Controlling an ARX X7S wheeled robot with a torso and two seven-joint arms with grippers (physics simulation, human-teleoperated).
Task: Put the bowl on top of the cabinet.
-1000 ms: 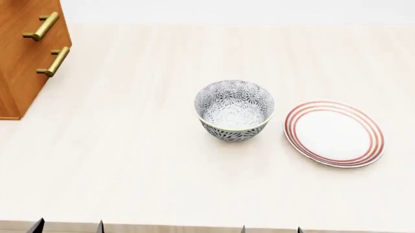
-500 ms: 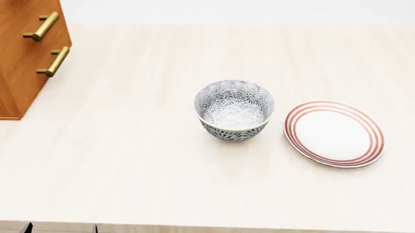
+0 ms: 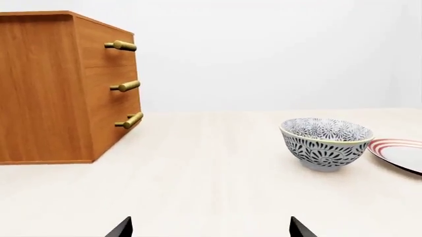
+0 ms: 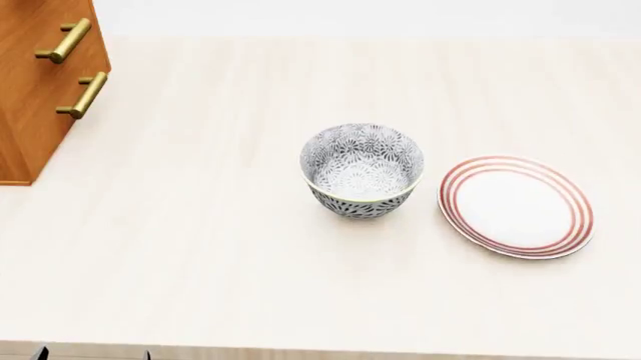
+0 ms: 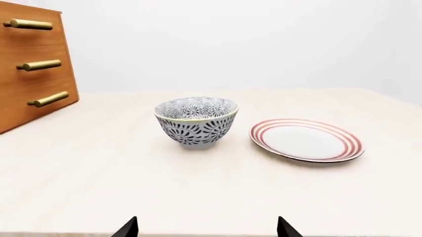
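Writing: none readable on the bowl, plate or cabinet.
Bowl [image 4: 362,171]: one; deep, grey-black floral pattern inside and out, pale rim; upright on the table, near its middle, well apart from the cabinet.
Plate [image 4: 515,206]: one; flat, white, red rings at the rim; just beside the bowl on the robot's right, not touching.
Cabinet [image 3: 49,89]: one; orange-brown wood, at the table's far left, top bare.
Handles [image 3: 128,85]: three brass bars, counted in both wrist views; two show in the head view.
Table [image 4: 230,247]: one; pale wood-grain.
Left gripper [image 3: 209,228]: two dark fingertips at the frame edge, spread wide, holding nothing; back from the bowl.
Right gripper [image 5: 207,227]: two dark fingertips, likewise spread and unladen; faces bowl and plate from the near side.
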